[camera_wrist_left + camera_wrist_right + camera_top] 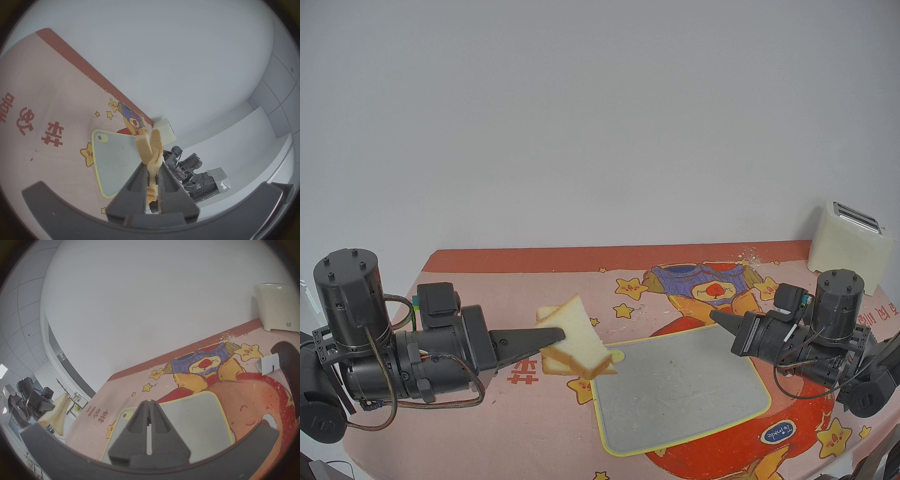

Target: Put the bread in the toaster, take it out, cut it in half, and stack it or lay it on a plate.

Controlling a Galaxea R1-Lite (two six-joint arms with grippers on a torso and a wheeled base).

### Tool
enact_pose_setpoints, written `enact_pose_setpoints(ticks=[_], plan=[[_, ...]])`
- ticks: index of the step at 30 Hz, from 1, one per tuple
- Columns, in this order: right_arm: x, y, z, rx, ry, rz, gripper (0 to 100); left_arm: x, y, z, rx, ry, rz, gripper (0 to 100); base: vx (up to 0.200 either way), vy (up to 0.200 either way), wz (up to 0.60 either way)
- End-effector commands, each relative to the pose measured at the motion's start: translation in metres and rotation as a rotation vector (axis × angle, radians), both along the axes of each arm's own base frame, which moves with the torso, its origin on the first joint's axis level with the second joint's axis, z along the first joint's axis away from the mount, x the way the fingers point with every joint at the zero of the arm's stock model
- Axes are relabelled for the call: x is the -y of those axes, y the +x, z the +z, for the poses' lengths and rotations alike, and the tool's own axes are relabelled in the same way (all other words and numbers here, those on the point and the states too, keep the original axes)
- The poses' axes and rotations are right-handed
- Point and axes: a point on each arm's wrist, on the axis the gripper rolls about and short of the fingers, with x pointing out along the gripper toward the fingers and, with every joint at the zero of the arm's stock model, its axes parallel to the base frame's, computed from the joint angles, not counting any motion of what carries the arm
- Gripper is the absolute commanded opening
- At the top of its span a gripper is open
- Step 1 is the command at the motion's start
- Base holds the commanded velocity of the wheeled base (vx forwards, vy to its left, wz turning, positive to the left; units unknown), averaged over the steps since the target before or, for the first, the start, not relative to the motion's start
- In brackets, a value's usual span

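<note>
My left gripper point(559, 334) is shut on the bread point(581, 340), holding it tilted in the air just off the far-left corner of the grey cutting board point(681, 387). In the left wrist view the bread point(150, 150) looks like two slices pinched together, spreading apart beyond the gripper point(152, 170). Over the board's far right corner my right gripper point(715, 315) is shut on nothing and points left. The white toaster point(850, 247) stands at the back right of the table. From the right wrist, the gripper point(149, 402) hangs over the board point(193, 418), with the toaster point(278, 307) and the bread point(57, 416) farther off.
The yellow-rimmed board lies on a pink cartoon tablecloth point(487, 431) with a red far border point(600, 257). A plain grey wall rises right behind the table. Crumbs lie near the toaster's left side point(750, 255). Open cloth stretches left of the board.
</note>
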Motion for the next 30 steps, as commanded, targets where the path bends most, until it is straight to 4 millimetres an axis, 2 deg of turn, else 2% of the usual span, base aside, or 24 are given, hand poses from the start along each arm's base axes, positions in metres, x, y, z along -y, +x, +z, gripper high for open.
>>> enact_pose_setpoints(ticks=[1, 15, 23, 30], plan=[[0.002, 0.001, 0.001, 0.002, 0.001, -0.009, 0, -0.001, -0.003, -0.003, -0.007, 0.006, -0.006, 0, 0.000, -0.200, 0.00], [0.003, 0.002, 0.000, 0.001, 0.000, -0.015, 0, 0.000, -0.004, -0.004, -0.011, 0.009, -0.017, 0, 0.000, -0.200, 0.00], [0.006, 0.005, 0.000, 0.000, 0.004, -0.020, 0, 0.011, -0.014, -0.010, -0.031, 0.021, -0.097, 0, 0.000, -0.200, 0.00], [0.007, 0.005, 0.001, -0.001, 0.010, -0.014, 0, 0.022, -0.016, -0.016, -0.051, 0.039, -0.140, 0, 0.000, -0.200, 0.00]])
